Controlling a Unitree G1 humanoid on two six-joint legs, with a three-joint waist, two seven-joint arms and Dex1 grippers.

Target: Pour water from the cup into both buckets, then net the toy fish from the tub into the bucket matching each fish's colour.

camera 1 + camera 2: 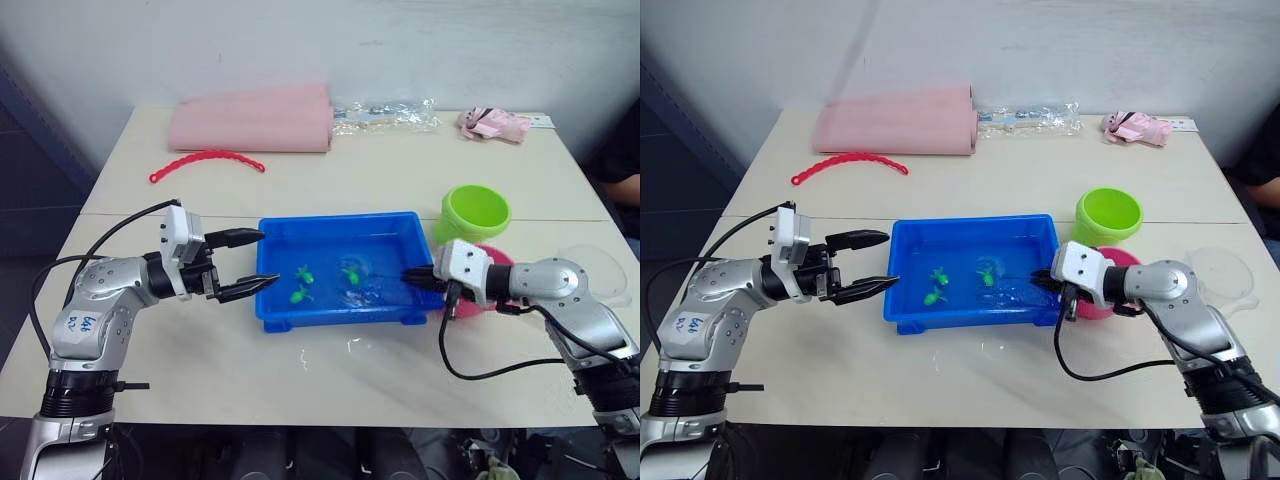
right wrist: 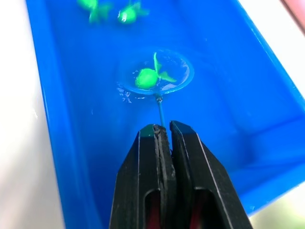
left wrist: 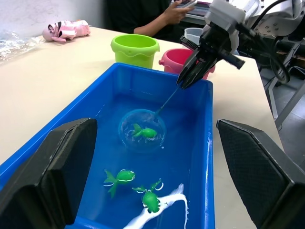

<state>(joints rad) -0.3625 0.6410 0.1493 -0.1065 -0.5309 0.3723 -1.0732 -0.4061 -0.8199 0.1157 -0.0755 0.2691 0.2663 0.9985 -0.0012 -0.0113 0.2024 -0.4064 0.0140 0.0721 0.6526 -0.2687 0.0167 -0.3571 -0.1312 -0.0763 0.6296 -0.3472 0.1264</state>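
**Net under a green fish in the tub**

The right gripper (image 2: 163, 130) has its jaws clamped on the net's handle, the net (image 3: 142, 130) dipped into the blue tub (image 1: 270, 300) mid-worktop with a green fish (image 3: 145, 133) lying in the hoop. Two more green fish (image 3: 120, 177) float nearer the left gripper (image 1: 258, 261), jaws spread wide at the tub's left end. The green bucket (image 1: 475, 212) and pink bucket (image 3: 177, 58) stand just right of the tub.

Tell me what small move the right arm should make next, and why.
Probably lift the net straight up out of the tub: the right gripper is shut on its handle, and a green fish already sits in the hoop, ready for the green bucket.
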